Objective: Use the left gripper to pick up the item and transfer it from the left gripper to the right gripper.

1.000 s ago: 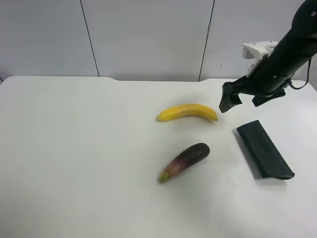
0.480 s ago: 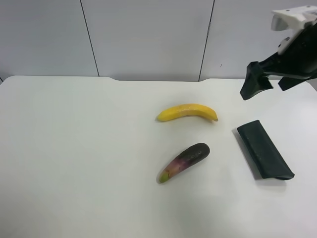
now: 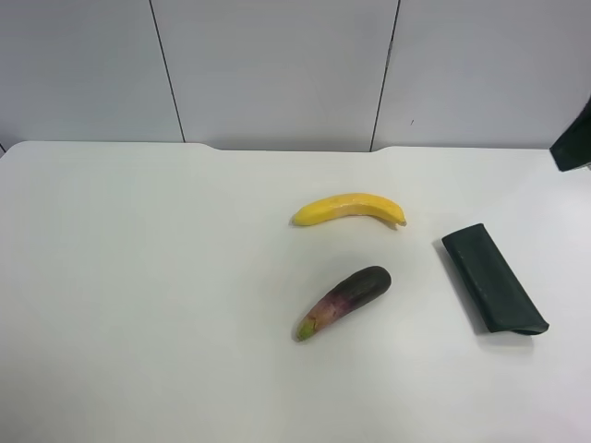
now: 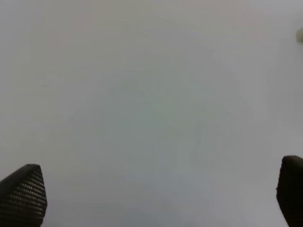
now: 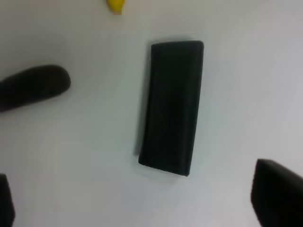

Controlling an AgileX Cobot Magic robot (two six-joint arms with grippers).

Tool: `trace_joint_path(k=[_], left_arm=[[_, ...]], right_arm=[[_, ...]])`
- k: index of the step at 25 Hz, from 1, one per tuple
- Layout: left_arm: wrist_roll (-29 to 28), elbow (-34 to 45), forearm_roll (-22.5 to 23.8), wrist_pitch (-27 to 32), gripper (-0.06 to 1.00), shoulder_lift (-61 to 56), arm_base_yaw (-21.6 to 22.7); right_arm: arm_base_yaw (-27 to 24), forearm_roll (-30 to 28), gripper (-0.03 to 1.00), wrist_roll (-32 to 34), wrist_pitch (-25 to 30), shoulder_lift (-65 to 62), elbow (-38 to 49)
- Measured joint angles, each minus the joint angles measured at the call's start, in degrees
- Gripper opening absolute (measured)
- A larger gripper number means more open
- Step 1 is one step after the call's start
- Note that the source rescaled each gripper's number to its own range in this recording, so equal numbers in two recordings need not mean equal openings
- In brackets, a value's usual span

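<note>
Right wrist view: item (image 5: 172,107) flat on table (image 5: 85,156), untouched.

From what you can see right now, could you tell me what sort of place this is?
Probably a robot test bench: a bare white table before plain grey wall panels, with only a banana, an eggplant and a dark case laid out as props.

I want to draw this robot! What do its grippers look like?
Only bits show. The left gripper has two dark wedge-shaped fingertips, one covered in a grid of tiny bumps. The right gripper has plain black fingertips with no pattern visible. At the exterior high view's right edge, a black piece of arm peeks in.
</note>
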Motion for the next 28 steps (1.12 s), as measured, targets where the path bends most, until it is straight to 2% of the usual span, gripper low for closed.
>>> trace_joint_path(k=[15,22,28], left_arm=[[0.0,0.0,0.0,0.0,0.99,0.0,0.0],[0.0,0.0,0.0,0.0,0.99,0.0,0.0],[0.0,0.0,0.0,0.0,0.99,0.0,0.0]], right_arm=[[0.0,-0.6,1.0,1.8,0.3,-39.2,25.3],[0.0,-0.5,1.0,2.2,-6.7,-48.7,32.2],[0.0,-0.4,1.0,2.2,-7.8,-49.8,33.4]])
